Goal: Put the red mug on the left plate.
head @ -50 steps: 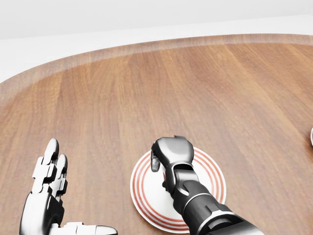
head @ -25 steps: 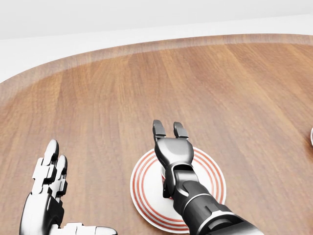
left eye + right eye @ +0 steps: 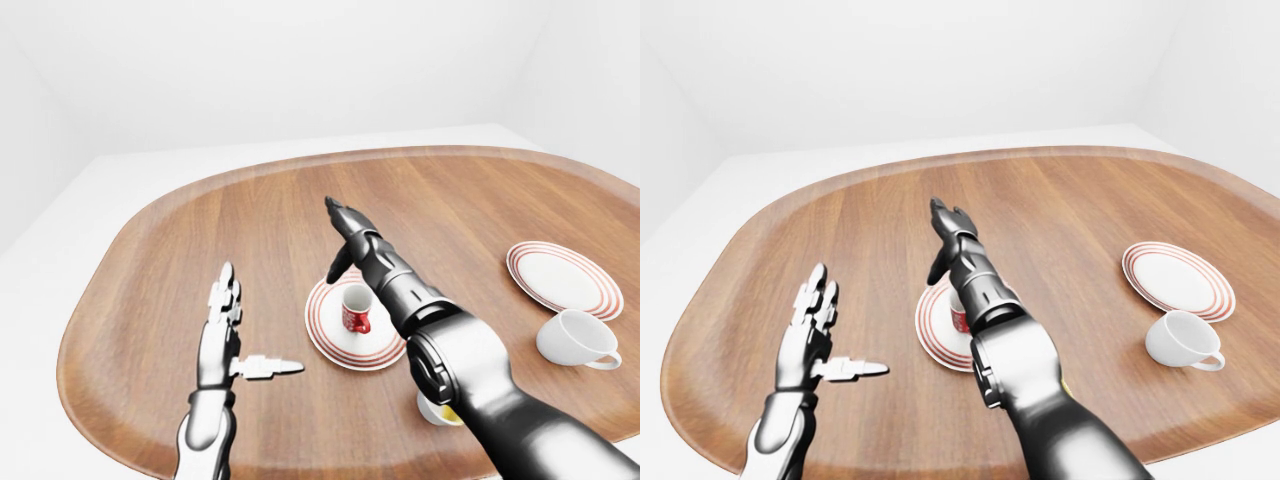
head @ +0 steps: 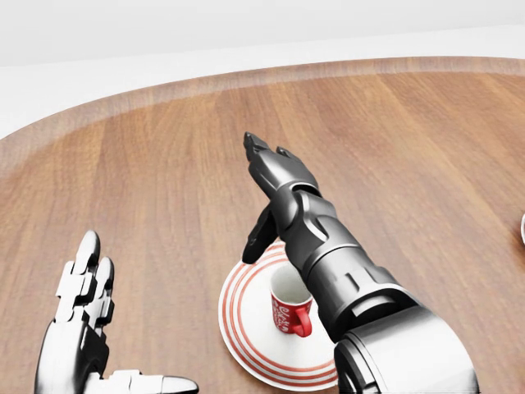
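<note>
The red mug [image 4: 289,305] stands upright on the left plate [image 4: 246,316] at lower centre, the right hand [image 4: 271,168] released above it, the left hand [image 4: 82,287] splayed at lower left.

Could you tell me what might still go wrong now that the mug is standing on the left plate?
1. The right robot hand is open above the red mug, with its forearm close beside it; pulling back low could tip the mug.
2. The mug sits near the middle of the left plate, but a nudge could still shift it.
3. A white mug lies behind the arm's retreat path.
</note>
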You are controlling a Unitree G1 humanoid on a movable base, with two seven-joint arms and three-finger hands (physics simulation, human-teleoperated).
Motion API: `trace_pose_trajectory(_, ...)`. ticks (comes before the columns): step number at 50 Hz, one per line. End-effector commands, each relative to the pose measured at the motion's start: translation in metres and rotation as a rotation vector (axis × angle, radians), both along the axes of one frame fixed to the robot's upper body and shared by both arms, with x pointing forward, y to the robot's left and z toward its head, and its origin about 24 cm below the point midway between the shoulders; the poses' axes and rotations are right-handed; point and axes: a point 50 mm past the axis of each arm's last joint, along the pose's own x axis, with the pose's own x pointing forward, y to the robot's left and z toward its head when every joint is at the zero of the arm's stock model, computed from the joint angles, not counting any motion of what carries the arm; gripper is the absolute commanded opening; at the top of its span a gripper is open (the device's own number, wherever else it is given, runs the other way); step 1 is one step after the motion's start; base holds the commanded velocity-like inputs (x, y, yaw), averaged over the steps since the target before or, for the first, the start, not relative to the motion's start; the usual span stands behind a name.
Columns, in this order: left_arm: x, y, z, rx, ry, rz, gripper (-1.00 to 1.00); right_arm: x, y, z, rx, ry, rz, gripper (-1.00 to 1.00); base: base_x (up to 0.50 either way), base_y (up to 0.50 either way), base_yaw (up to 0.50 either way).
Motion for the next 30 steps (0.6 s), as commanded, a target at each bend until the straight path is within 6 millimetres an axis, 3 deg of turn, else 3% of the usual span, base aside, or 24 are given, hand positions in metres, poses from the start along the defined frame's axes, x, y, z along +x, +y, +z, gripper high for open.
trace_pose_trajectory(1, 0.001, 0.000, 0.002, -0.001, -0.011, 0.002, 1.00, 0.014, -0.003, 0.046, 0.152, -0.021, 0.027, 1.00, 0.00, 0.00, 0.00)
trace_pose_trajectory(9, 0.002, -0.001, 0.005, 0.002, -0.024, 0.000, 1.00, 0.018, -0.047, 0.042, 0.209, -0.070, -0.094, 1.00, 0.00, 0.00, 0.00)
trace_pose_trajectory(13, 0.005, -0.002, 0.009, 0.004, -0.041, -0.004, 1.00, 0.011, -0.071, 0.040, 0.263, -0.156, -0.126, 1.00, 0.00, 0.00, 0.00)
trace_pose_trajectory(18, 0.007, -0.003, 0.015, 0.009, -0.068, -0.009, 1.00, -0.016, -0.085, 0.032, 0.282, -0.286, -0.118, 1.00, 0.00, 0.00, 0.00)
trace_pose_trajectory(24, 0.009, -0.004, 0.016, 0.009, -0.076, -0.011, 1.00, -0.061, -0.095, 0.054, 0.308, -0.485, -0.077, 1.00, 0.00, 0.00, 0.00)
trace_pose_trajectory(30, 0.008, -0.004, 0.013, 0.010, -0.064, -0.013, 1.00, -0.097, -0.109, 0.059, 0.390, -0.640, -0.166, 1.00, 0.00, 0.00, 0.00)
